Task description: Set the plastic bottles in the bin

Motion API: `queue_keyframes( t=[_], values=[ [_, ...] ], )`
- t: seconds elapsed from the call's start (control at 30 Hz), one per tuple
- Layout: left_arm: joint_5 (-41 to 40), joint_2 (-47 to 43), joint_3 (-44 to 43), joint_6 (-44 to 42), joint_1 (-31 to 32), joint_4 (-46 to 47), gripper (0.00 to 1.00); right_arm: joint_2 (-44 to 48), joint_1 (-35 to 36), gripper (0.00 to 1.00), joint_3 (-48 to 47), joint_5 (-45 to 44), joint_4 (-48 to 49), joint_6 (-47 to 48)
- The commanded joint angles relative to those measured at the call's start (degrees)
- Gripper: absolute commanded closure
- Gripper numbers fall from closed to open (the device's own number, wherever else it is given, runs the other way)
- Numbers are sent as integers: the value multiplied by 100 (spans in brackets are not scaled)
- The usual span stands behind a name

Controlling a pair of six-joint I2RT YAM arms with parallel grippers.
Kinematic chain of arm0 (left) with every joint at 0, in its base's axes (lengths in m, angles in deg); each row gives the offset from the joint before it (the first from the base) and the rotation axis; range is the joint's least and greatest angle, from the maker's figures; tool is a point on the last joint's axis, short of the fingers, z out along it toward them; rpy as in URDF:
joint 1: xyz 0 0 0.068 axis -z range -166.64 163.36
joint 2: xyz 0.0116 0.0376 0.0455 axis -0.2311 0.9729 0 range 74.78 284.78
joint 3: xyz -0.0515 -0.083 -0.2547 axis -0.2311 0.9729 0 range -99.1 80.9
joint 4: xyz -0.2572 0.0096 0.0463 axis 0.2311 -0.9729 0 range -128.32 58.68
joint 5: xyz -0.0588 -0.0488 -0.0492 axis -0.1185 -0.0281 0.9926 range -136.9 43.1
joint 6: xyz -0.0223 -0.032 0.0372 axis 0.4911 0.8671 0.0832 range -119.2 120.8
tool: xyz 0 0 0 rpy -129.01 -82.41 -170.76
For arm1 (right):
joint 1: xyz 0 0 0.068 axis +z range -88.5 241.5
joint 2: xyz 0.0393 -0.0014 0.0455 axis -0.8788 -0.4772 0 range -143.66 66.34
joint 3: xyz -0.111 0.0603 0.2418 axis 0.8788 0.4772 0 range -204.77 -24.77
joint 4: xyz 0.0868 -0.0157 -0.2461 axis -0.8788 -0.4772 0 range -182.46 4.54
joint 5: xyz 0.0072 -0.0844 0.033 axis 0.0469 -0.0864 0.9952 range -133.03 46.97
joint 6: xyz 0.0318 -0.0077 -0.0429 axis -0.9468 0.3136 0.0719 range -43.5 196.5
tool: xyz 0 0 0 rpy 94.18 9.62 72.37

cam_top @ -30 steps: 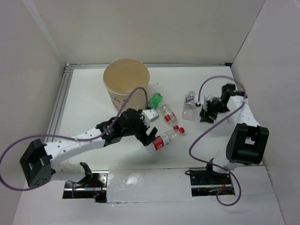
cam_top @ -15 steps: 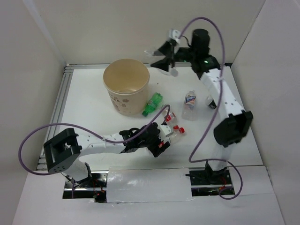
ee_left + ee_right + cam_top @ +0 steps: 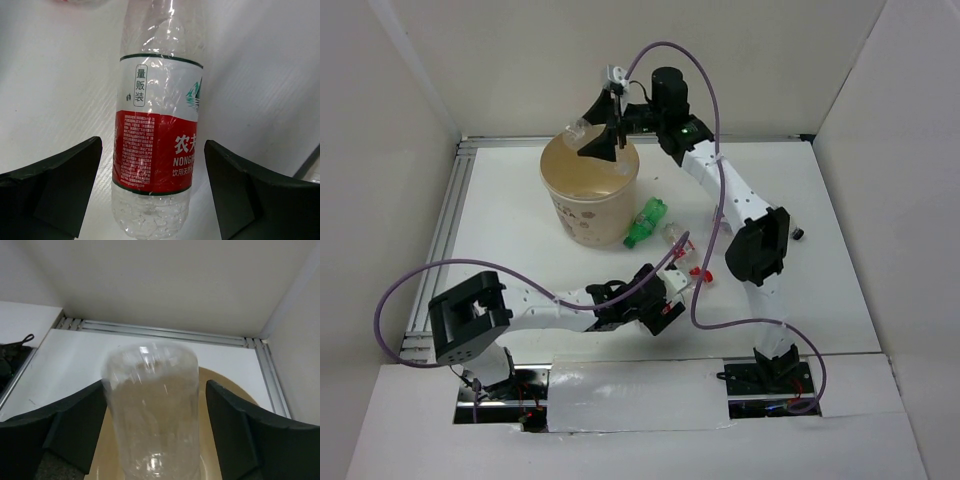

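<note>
The white table is flat and matt, with faint scuffs.

The bin is a tan, smooth-walled round bucket standing upright at the far left of the table, its wide mouth open. Only its tan inner wall and floor can be made out.

The right gripper hangs over the far rim of the bin. Its dark fingers stand wider than the clear ribbed bottle between them. A narrow gap shows on one side, and contact on the other side cannot be told. This bottle is blurred and sits above the bin's mouth.

The left gripper is low at the near centre with its jaws spread wide. They straddle a clear, crinkled red-labelled bottle lying on the table, with bare table showing on both sides of it.

A green bottle lies just beside the bin's base. A small red-capped bottle lies near it.
</note>
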State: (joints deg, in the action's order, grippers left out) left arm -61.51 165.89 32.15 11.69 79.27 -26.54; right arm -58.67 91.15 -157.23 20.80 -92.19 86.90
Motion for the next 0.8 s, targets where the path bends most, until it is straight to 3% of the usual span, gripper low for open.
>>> queue_keyframes(
  t=[0.0,0.03,0.07,0.2,0.3,0.33,0.37,0.4,0.43,0.47,0.5,0.57,0.6,0.63,0.67,0.7,0.77],
  values=[
    [-253,240,-143,88,27,226,5,-76,41,15,-70,-108,312,-187],
    [-314,388,-143,88,27,226,5,-76,41,12,-69,-108,416,-369],
    [-314,460,-196,88,27,226,5,-76,-20,1,-69,-169,469,-458],
    [-385,662,-196,88,27,226,5,116,-274,1,-209,-292,444,-600],
    [-385,715,-319,-34,27,226,16,503,-695,1,-149,-695,-222,-162],
    [-385,715,-319,-35,27,173,24,635,-871,1,-35,-958,-494,-47],
    [-385,715,-319,-35,27,173,48,932,-1091,1,140,-960,-497,15],
    [-385,715,-319,-35,27,173,65,1083,-1615,1,577,-1039,-497,-54],
    [-385,793,-319,-35,27,173,95,1215,-1916,7,790,-1040,-497,-133],
    [-437,794,-406,-35,27,103,100,1433,-2232,19,975,-909,-619,-186],
    [-437,855,-529,17,27,50,100,1523,-2853,28,1307,-786,-724,-126],
    [-376,655,-679,18,27,-99,100,1724,-3419,49,1565,-986,-1301,-30],
    [-376,488,-758,-34,27,-221,100,1778,-3692,53,1801,-1065,-1558,215],
    [-376,295,-889,-35,27,-275,100,1778,-4147,45,1925,-1066,-1830,470],
    [-445,84,-969,-96,27,-275,100,1831,-4369,30,2048,-1283,-2085,690],
    [-568,-318,-1057,-149,27,-336,100,1831,-4563,0,2180,-1425,-2531,988],
    [-569,-672,-1364,-271,-165,-425,100,1831,-5011,0,2593,-1523,-2920,1436]
  ],
)
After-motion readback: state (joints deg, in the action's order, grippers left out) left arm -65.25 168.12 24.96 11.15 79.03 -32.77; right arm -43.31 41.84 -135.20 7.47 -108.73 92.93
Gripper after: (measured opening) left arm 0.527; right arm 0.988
